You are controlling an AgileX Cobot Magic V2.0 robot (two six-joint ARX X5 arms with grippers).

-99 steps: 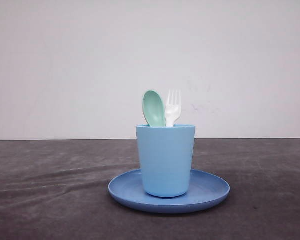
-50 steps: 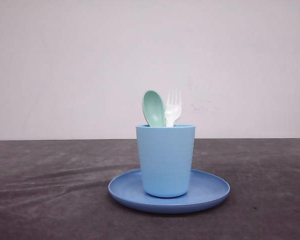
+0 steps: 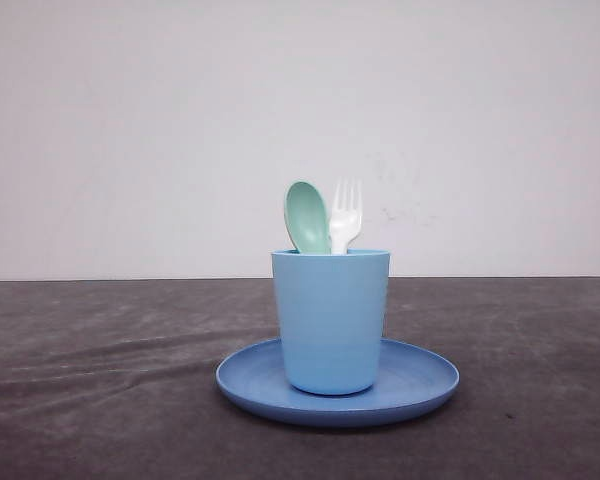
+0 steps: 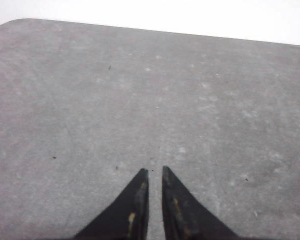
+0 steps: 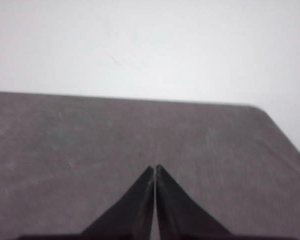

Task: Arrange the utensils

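Observation:
A pale mint-green spoon (image 3: 307, 217) and a white fork (image 3: 345, 217) stand upright, heads up, side by side in a light blue cup (image 3: 331, 320). The cup sits on a round blue plate (image 3: 420, 380) in the middle of the table; the handles are hidden inside the cup. In the left wrist view my left gripper (image 4: 155, 171) hovers over bare grey table, its fingers close together with a thin gap and nothing between them. In the right wrist view my right gripper (image 5: 155, 167) is shut, empty, over bare table near a rounded corner.
The dark grey table (image 3: 100, 380) stretches to both sides of the plate, with a plain white wall (image 3: 300, 100) behind it. The far table edge (image 4: 155, 31) and a rounded corner (image 5: 262, 111) show in the wrist views.

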